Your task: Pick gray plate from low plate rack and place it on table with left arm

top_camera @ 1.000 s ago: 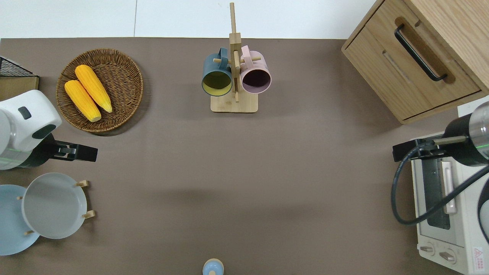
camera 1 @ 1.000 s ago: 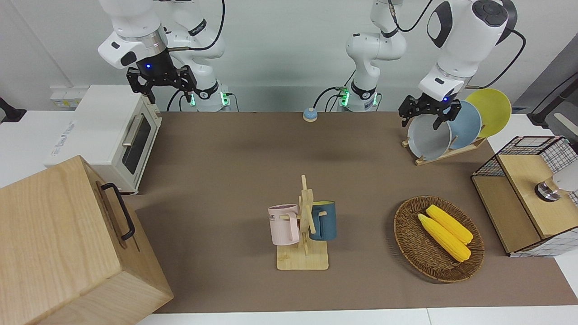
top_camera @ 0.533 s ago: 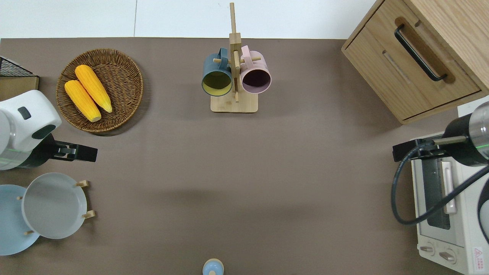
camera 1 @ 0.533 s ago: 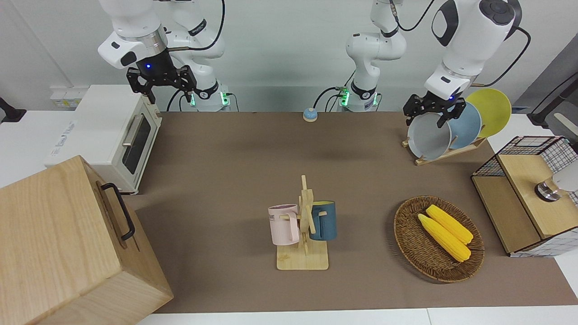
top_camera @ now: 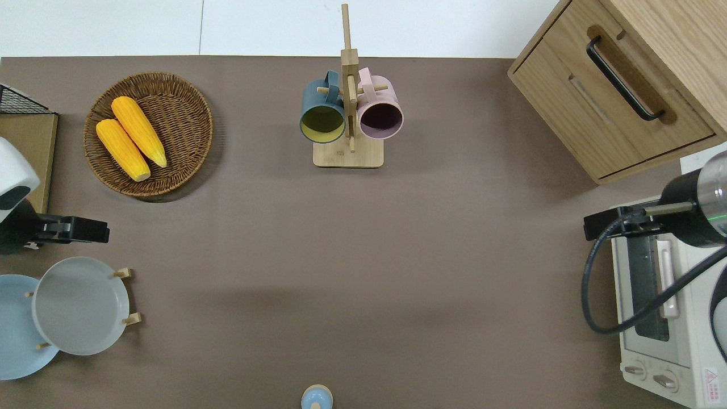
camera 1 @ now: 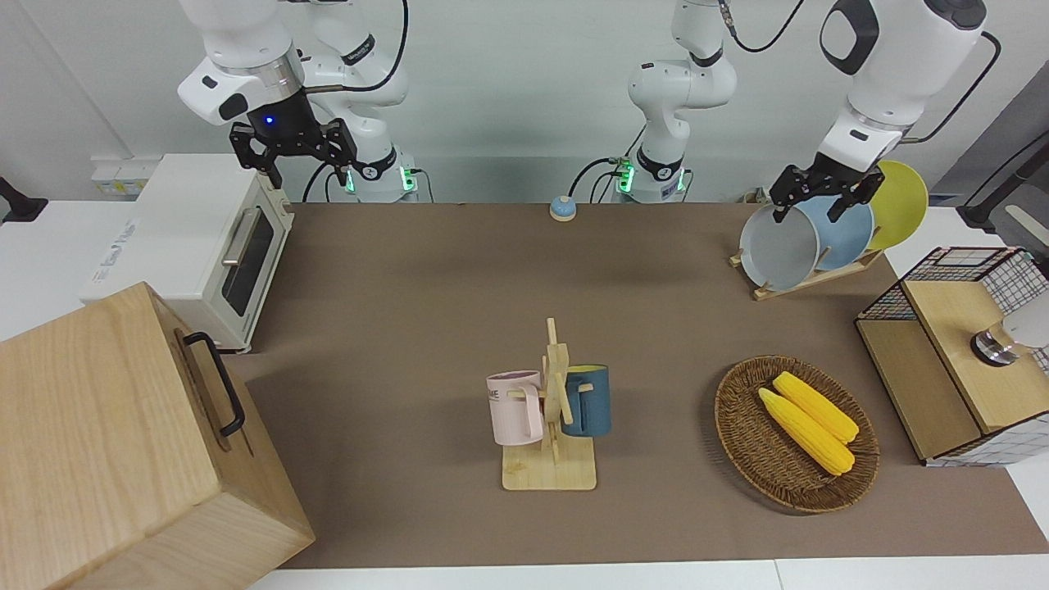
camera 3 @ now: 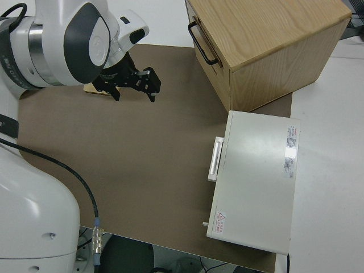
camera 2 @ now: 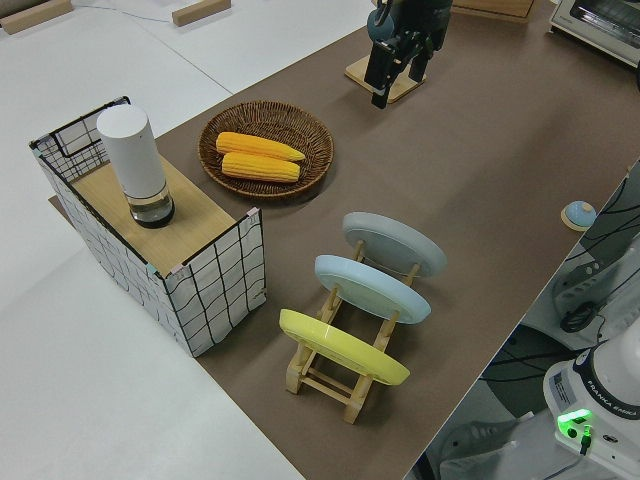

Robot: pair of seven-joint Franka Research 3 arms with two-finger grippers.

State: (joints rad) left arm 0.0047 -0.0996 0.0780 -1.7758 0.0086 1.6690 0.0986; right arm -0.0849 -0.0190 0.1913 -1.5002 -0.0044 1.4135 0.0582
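In the front view you see your left gripper (camera 1: 816, 197) up in the air by the top rims of the plates, fingers spread apart and holding nothing, while the gray plate (camera 1: 777, 247) leans in the low plate rack (camera 1: 807, 277) near the table (camera 1: 426, 287) corner at the left arm's end, close to the robots, and the right arm is parked. From overhead, your gripper (top_camera: 68, 233) hangs over bare table, just farther from the robots than the gray plate (top_camera: 79, 307), not touching it. In the left side view the plate (camera 2: 393, 243) sits tilted in the rack's (camera 2: 345, 375) end slot, with a sky-blue plate (camera 2: 372, 288) and a yellow plate (camera 2: 342, 347) in the slots beside it
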